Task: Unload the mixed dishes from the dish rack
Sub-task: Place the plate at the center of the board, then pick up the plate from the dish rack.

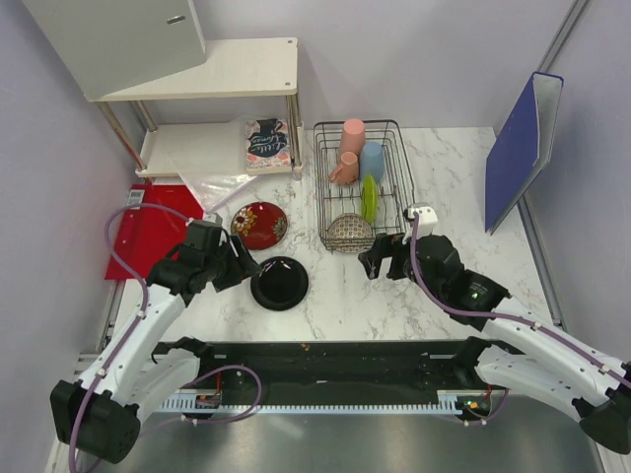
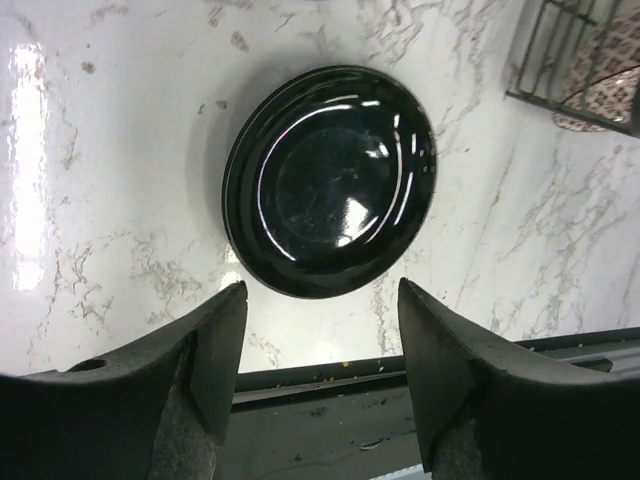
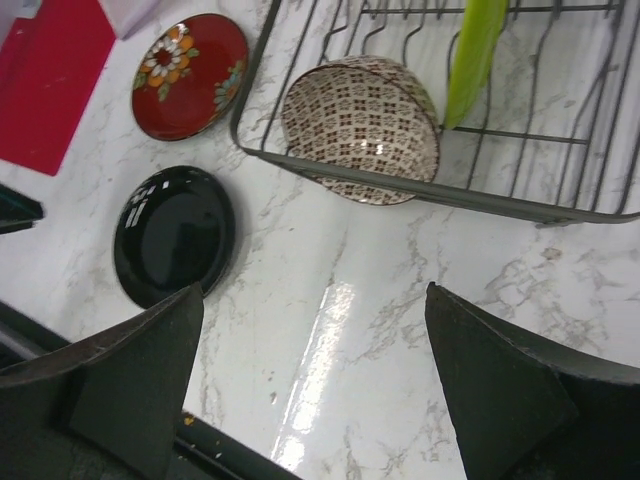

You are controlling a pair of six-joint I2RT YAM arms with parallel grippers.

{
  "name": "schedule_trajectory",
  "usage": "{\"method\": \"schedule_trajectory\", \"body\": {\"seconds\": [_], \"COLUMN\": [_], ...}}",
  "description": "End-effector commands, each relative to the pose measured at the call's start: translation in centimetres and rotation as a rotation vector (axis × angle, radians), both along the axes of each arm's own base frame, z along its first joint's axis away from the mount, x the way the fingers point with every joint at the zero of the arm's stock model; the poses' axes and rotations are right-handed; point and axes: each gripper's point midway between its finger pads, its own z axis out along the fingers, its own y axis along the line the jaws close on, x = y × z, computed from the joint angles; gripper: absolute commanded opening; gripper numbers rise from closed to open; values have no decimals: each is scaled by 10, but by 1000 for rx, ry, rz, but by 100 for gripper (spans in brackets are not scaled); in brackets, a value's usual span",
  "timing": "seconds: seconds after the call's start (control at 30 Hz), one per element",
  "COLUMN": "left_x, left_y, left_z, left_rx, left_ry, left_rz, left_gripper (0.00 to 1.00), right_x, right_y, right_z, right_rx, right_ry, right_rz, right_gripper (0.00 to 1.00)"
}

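Table (image 1: 345, 296): white marble.
Black plate (image 2: 330, 180): flat, just ahead of left claw (image 2: 320, 298); round, shiny.
Left claw: partly open, empty.

A plate (image 2: 330, 180) lies on the table (image 2: 100, 200) just ahead of the left claw (image 2: 322, 300); ahead of the right claw (image 3: 315, 295), a bowl (image 3: 360, 125) sits in the dish rack (image 3: 500, 200).

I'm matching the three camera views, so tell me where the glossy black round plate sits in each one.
Top external: the glossy black round plate lies on the marble table, left of centre, below the red floral plate.
Left wrist: the plate fills the centre.
Right wrist: the plate lies at left.
Shared landmark: the patterned bowl in the black wire rack's corner.
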Motion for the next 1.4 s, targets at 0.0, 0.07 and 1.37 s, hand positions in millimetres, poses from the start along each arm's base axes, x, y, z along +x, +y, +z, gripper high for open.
{"method": "schedule_trajectory", "body": {"seconds": [0.0, 0.07, 1.37], "left_x": [17, 22, 16], "left_y": [-1, -6, -8], "left_z": [42, 50, 41], "left_rx": [-31, -66, -74], "left_ry": [-193, -236, -284], "left_rz": [4, -6, -46], "left_gripper": [67, 65, 64], "right_x": [29, 45, 198], "right_y": [-30, -40, -26], "right_z": [7, 9, -47], "right_rx": [-138, -213, -633], "right_ry": [-77, -99, 33], "right_rz": [-188, -278, -476], "right_gripper": [98, 98, 58]}}
